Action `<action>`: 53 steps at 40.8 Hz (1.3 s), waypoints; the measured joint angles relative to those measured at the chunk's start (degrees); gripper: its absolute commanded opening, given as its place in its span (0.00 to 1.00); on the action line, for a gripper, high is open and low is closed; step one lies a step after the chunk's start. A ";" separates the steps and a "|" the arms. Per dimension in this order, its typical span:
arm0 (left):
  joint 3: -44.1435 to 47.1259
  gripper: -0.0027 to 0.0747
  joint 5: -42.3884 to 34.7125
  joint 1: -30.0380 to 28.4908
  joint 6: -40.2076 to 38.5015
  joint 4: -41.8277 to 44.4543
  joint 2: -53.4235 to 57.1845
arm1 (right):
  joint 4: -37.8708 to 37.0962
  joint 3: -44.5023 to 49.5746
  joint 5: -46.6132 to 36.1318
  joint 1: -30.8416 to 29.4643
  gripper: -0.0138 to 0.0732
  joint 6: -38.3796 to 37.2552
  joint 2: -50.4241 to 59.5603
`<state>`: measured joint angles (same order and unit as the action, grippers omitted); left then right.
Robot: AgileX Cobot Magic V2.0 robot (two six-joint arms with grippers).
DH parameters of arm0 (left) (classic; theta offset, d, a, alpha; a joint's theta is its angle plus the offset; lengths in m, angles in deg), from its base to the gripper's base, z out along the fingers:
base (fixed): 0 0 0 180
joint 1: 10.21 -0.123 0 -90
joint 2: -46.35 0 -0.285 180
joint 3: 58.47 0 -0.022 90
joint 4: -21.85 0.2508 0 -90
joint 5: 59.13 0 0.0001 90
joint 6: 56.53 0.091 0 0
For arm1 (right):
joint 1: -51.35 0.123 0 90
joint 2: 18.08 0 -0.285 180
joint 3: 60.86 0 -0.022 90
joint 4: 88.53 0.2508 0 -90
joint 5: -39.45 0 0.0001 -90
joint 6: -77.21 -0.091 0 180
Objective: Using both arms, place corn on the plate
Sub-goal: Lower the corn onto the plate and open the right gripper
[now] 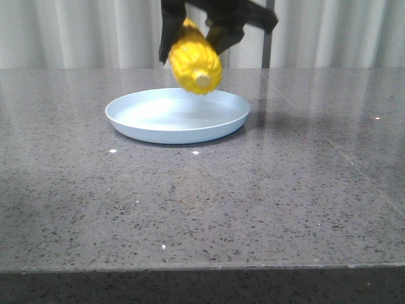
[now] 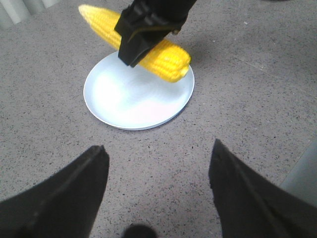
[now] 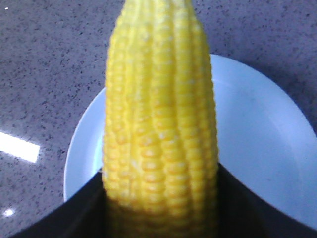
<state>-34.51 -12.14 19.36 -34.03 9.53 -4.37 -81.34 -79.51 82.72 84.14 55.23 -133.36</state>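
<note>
The yellow corn hangs in the air over the far side of the pale blue plate, flat paler end toward the front, tapered end pointing back. My right gripper is shut on it from above, a black finger on each side. The right wrist view has the corn filling the gap of the right gripper, with the plate below. From the left wrist I see the corn, the plate and the right gripper. My left gripper stands open and holds nothing, short of the plate.
A grey speckled stone tabletop carries the plate, with its front edge near the camera. Pale curtains and a dark upright post stand behind the table.
</note>
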 measured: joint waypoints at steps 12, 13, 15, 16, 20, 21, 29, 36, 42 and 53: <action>0.00 0.60 0.00 0.00 0.00 0.00 0.00 | -1.70 0.00 -1.62 0.00 0.55 -0.51 -4.31; 0.00 0.60 0.00 0.00 0.00 0.00 0.00 | -1.70 0.00 -1.62 0.00 0.56 -0.51 -4.39; 0.00 0.60 0.00 0.00 0.00 0.00 0.00 | -1.70 0.00 -1.67 0.00 0.59 -0.55 -4.39; 0.00 0.60 0.00 0.00 0.00 0.00 0.00 | -1.70 0.00 -1.76 0.00 0.60 -0.55 -4.39; 0.00 0.60 -0.10 0.00 0.00 0.00 0.00 | -1.70 0.00 -1.76 0.00 0.68 -0.55 -4.39; 0.00 0.60 -0.10 0.00 0.00 0.00 0.00 | -1.80 0.00 -1.76 0.00 0.69 -0.55 -4.39; 0.00 0.60 -0.10 0.00 0.00 0.00 0.00 | -1.80 0.00 -1.76 0.00 0.71 -0.55 -4.39; 0.00 0.60 -0.10 0.00 0.00 0.00 0.00 | -1.80 0.00 -1.80 0.00 0.71 -0.55 -4.17; 0.00 0.60 -0.10 0.00 0.00 0.00 0.00 | -3.23 -0.77 -1.68 0.00 0.71 -0.55 -2.76; 0.00 0.60 -0.10 0.00 0.00 0.00 0.00 | -7.52 -1.22 4.15 0.02 0.71 8.07 11.15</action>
<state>-34.51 -12.24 19.36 -34.03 9.53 -4.37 -88.86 -80.72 86.87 84.16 63.30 -122.21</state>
